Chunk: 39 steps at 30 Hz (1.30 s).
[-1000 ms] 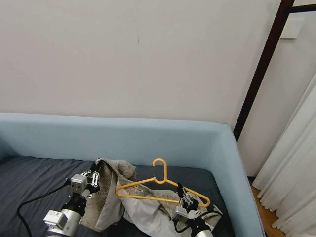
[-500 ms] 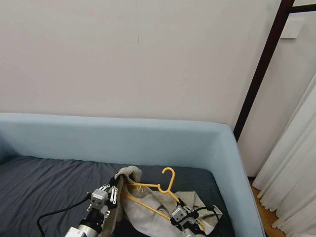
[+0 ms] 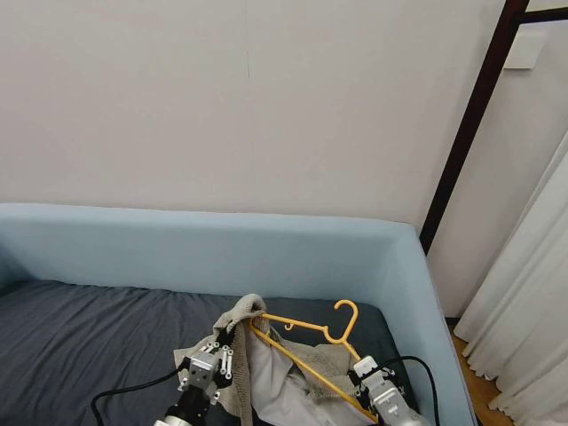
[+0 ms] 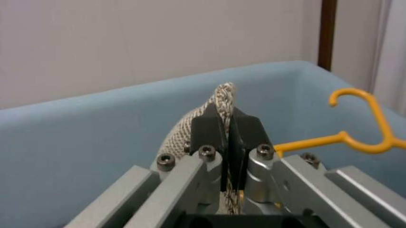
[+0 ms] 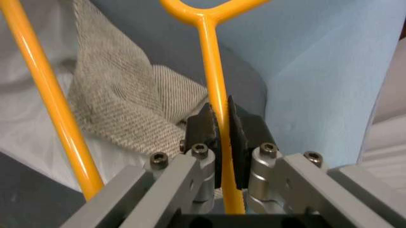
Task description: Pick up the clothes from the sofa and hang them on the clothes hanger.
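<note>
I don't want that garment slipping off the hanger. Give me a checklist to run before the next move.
1. Left hand shut on garment: ok.
2. Right hand shut on hanger: ok, it pinches one bar.
3. Hook free of cloth: ok.
4. Hanger end inside the garment: cannot tell.
5. Garment lifted off sofa: cannot tell; its lower part runs out of frame.

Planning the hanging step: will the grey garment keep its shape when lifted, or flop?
Probably floppy: the garment drapes in folds below the left claw pinching it. Its knit weave likely grips, not slips. The hanger, in the right claw, looks rigid.
</note>
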### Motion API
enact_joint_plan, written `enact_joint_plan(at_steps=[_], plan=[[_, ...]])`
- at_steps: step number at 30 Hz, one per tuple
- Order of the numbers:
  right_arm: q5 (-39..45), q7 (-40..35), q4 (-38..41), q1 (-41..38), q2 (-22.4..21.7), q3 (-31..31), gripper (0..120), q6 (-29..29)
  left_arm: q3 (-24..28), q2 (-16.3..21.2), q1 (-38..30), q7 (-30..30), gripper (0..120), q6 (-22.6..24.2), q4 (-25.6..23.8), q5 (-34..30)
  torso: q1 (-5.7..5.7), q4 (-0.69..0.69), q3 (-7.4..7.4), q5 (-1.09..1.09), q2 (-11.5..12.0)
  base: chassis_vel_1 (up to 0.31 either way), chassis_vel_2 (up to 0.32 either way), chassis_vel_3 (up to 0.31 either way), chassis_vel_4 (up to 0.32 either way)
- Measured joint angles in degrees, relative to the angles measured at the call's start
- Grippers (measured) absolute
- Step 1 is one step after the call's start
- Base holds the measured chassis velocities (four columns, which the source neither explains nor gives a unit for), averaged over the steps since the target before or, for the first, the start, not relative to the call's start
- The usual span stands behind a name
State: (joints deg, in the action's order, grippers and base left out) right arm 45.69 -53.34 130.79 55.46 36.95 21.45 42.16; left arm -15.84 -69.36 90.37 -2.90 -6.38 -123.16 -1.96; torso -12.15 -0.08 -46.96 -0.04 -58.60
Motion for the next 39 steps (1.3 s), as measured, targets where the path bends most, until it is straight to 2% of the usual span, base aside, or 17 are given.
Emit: enact_joint_plan(at_steps=[5,7,8,10,15,19,22,23,24,26,30,33,34,37,39], plan=[[-4.0,0.9,-3.5,-1.9,1.1,3.2,4,0.0,2.2,-0.9,-0.4,1.4,0,-1.5,0.9,0.0,0.0,0.02,0.0,0.01,0.0,0.0,0.0,0.0,0.0],[-13.7,5.2,-6.6,-2.6,1.4,5.1,4,-0.1,2.6,-1.5,-0.9,2.6,0,-3.0,1.5,-0.1,0.0,0.01,0.0,0.0,0.0,0.0,0.0,0.0,0.0],[-13.7,5.2,-6.6,-2.6,1.4,5.1,4,-0.1,2.6,-1.5,-0.9,2.6,0,-3.0,1.5,-0.1,0.0,0.01,0.0,0.0,0.0,0.0,0.0,0.0,0.0],[-20.2,7.5,-9.1,-3.5,2.1,6.6,4,-0.3,2.8,-1.9,-1.1,3.5,0,-3.8,1.7,-0.3,0.0,0.0,0.0,0.0,0.0,0.0,0.0,0.0,0.0],[-21.4,7.1,-10.7,-6.6,4.4,8.5,4,-0.5,3.7,-2.4,-0.3,4.7,0,-5.0,3.0,0.1,0.0,0.01,0.0,0.0,0.0,0.0,0.0,0.0,0.0],[-15.0,4.5,-9.9,-9.9,6.1,9.5,4,-0.4,5.1,-3.1,0.5,5.3,0,-6.1,4.8,1.7,0.0,0.01,0.0,-0.01,0.0,0.0,0.0,0.0,0.0],[-4.5,0.1,-7.9,-12.6,8.2,9.2,4,-0.4,6.5,-4.0,0.8,5.4,0,-7.2,6.9,4.2,0.0,0.02,0.0,-0.01,0.0,0.0,0.0,0.0,0.0],[-4.5,0.1,-7.9,-12.6,8.2,9.2,4,-0.4,6.5,-4.0,0.8,5.4,0,-7.2,6.9,4.2,0.0,0.02,0.0,-0.01,0.0,0.0,0.0,0.0,0.0],[2.3,-1.8,-6.2,-13.5,9.3,8.1,4,-0.6,7.2,-4.4,0.9,5.3,0,-7.9,8.1,5.4,0.0,0.02,-0.01,-0.01,0.0,0.0,0.0,0.0,0.0],[7.7,-2.8,-4.5,-14.0,9.9,7.0,4,-1.2,7.7,-4.9,0.8,5.1,0,-8.5,9.2,5.9,0.0,0.02,0.0,-0.02,0.0,0.0,0.0,0.0,0.0],[9.6,-2.5,-3.3,-13.8,9.8,6.0,4,-1.8,7.6,-5.4,0.0,4.8,0,-9.2,10.4,6.1,0.0,0.0,0.0,-0.02,0.0,0.0,0.0,0.0,0.0],[1.9,0.1,-4.3,-12.2,9.2,5.9,4,-2.7,6.3,-5.6,-0.7,4.4,0,-9.4,10.7,6.4,0.0,0.0,0.0,-0.02,0.0,0.0,0.0,0.0,0.0],[1.9,0.1,-4.3,-12.2,9.2,5.9,4,-2.7,6.3,-5.6,-0.7,4.4,0,-9.4,10.7,6.4,0.0,0.0,0.0,-0.02,0.0,0.0,0.0,0.0,0.0],[-13.3,6.3,-7.9,-9.9,8.1,5.9,4,-7.7,4.0,-5.4,-0.9,2.8,0,-8.7,10.2,7.1,0.0,-0.01,0.0,-0.01,0.0,0.0,0.0,0.0,0.0],[-15.1,7.0,-8.5,-9.6,8.2,5.8,4,-9.0,3.4,-5.2,-0.9,2.3,0,-8.3,10.2,7.2,0.0,-0.01,0.0,-0.01,0.0,0.0,0.0,0.0,0.0]])
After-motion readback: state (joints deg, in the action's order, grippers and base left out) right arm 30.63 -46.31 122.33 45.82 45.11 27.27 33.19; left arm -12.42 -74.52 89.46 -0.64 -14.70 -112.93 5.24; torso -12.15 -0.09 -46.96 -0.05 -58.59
